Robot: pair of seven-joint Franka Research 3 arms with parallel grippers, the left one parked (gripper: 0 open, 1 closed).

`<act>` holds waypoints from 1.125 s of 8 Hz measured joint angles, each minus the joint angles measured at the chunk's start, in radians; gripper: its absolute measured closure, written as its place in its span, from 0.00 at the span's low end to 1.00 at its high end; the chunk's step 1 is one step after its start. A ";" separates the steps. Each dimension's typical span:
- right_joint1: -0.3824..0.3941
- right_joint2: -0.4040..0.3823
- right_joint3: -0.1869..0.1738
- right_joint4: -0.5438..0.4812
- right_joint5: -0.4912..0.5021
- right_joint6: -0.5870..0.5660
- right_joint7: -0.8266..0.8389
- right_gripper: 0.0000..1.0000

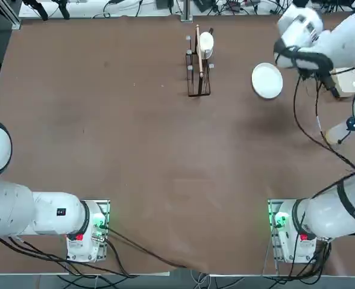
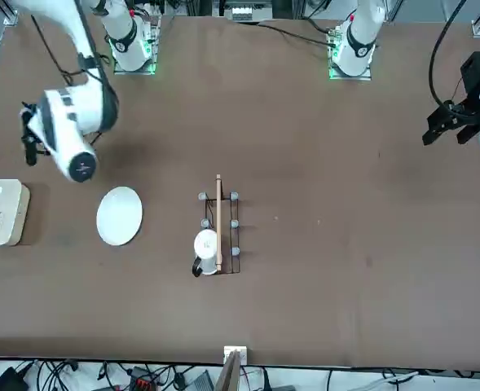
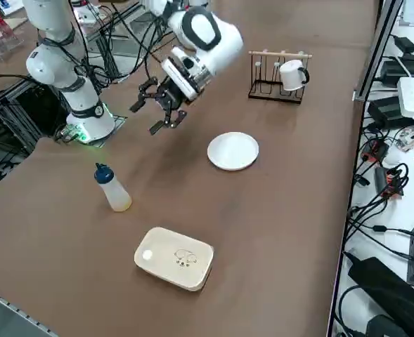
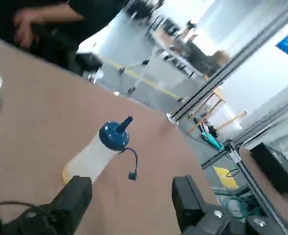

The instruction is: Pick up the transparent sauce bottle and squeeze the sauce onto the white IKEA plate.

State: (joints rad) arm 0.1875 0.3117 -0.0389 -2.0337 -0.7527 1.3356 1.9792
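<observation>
The right pincer [image 4: 131,196] stands wide, nothing between its fingers, above the counter [image 3: 277,203]. Near it, the bottle [image 3: 114,188] stands upright on the counter, between the robot and the white box [image 3: 174,258]. The plate [image 3: 233,151] lies flat; farther out, a rack [image 3: 277,77] holds a mug [image 3: 292,75].

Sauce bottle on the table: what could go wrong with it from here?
The right gripper is open, short of the bottle. The bottle stands upright, so a fingertip might nudge it and tip it over. Its cap hangs loose on a strap beside the blue nozzle, so sauce could leak on the way to the plate.
</observation>
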 joint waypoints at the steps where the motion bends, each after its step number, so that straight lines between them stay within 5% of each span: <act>1: -0.004 0.039 -0.005 -0.039 -0.055 0.007 0.127 0.00; 6: -0.096 0.296 -0.017 -0.084 -0.242 0.096 0.603 0.01; 9: -0.138 0.348 -0.018 -0.083 -0.278 0.108 0.735 0.01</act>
State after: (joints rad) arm 0.0497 0.6594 -0.0571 -2.1165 -1.0302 1.4435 2.7140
